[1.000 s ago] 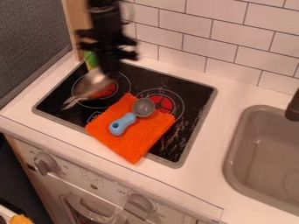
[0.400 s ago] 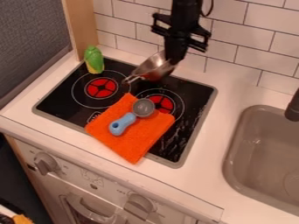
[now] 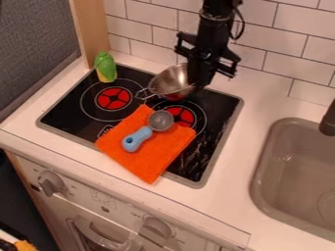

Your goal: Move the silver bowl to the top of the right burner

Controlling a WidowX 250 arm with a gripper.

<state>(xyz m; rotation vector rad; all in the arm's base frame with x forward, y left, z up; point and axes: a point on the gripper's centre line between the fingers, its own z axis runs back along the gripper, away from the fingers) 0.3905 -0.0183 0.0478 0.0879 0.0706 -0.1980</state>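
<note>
Silver bowl (image 3: 171, 81) hangs tilted from the black arm (image 3: 213, 29) I operate remotely, its position just behind the right burner (image 3: 184, 116), near the cooktop's (image 3: 222, 142) back edge. The jaws are clamped on the bowl's rim at the side nearer the sink (image 3: 298, 181); its wire handle (image 3: 145, 93) points toward the left burner (image 3: 114, 98). Whether the underside touches the glass, I cannot tell. An orange cloth (image 3: 154, 157) overlaps the burner's near left part and runs over the cooktop's front edge onto the bench (image 3: 226, 208), with a blue-handled scoop (image 3: 161, 119) lying on top, its cup beside the red center. That scoop is my chief worry: if I bring the bowl forward low, its base could shove the cup or settle on it and rock. The slant is the other risk, since the lower side would likely land first and twist the rim in my grasp; opening up too soon could let the bowl drop askew, partly off the ring.
</note>
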